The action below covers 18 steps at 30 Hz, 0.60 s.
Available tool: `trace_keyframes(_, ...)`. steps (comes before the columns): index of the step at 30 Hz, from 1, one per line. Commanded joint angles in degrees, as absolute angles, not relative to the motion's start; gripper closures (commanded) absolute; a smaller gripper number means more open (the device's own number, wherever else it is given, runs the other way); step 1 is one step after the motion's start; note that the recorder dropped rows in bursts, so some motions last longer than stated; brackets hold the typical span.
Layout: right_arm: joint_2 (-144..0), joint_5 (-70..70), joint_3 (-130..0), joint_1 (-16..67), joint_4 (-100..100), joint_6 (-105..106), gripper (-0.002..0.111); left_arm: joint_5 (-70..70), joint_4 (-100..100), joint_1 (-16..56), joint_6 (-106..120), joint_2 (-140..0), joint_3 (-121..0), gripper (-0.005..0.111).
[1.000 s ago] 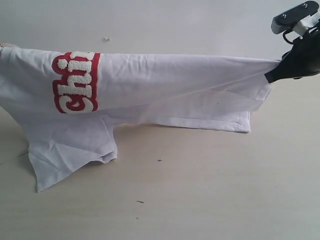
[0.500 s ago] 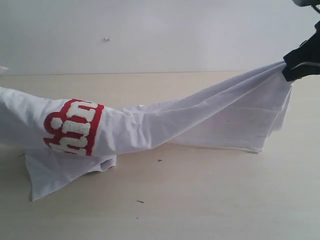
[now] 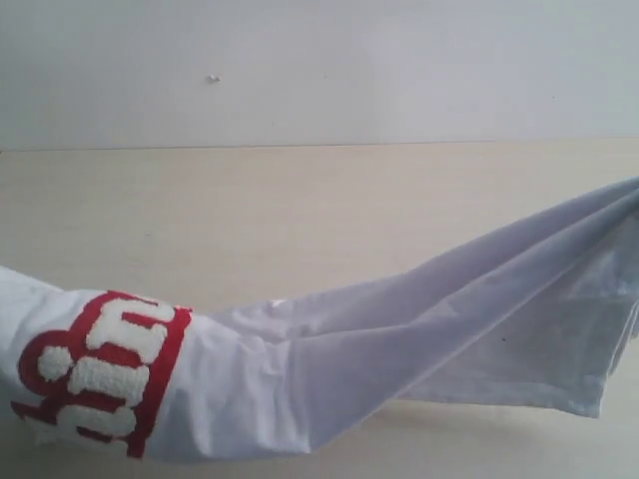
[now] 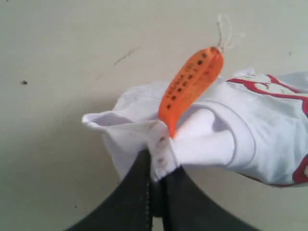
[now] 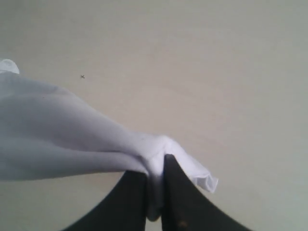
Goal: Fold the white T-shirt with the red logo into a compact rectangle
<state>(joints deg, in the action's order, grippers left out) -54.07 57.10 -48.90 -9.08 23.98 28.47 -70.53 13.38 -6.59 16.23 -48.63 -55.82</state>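
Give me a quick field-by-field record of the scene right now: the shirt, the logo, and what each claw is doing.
shirt: white T-shirt lifted at both ends, sagging in the middle
logo: red logo near the left end, only partly readable
left claw: shut on the shirt beside the orange neck tag
right claw: shut on a bunched edge

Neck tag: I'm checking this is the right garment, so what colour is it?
The neck tag is orange with small dark markings; the left wrist view shows it best.
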Motion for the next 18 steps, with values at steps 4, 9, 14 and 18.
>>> trace_keyframes(4,-58.28,51.61,-47.83,-9.32,20.95,27.79,0.108,-62.11,2.48,-3.77,16.69,-53.02,-54.08,0.107)
trace_keyframes(9,-75.08,30.9,-47.96,-9.32,20.5,30.59,0.108,-31.84,1.74,-4.02,20.81,-62.65,-53.97,0.107)
trace_keyframes(14,-90.13,11.33,-49.11,-9.32,20.87,31.8,0.108,-11.06,1.74,-4.02,20.95,-77.24,-53.97,0.107)
trace_keyframes(18,-102.67,12.89,-57.92,-9.32,20.65,34.53,0.108,2.41,1.74,-4.02,24.12,-92.32,-54.83,0.107)
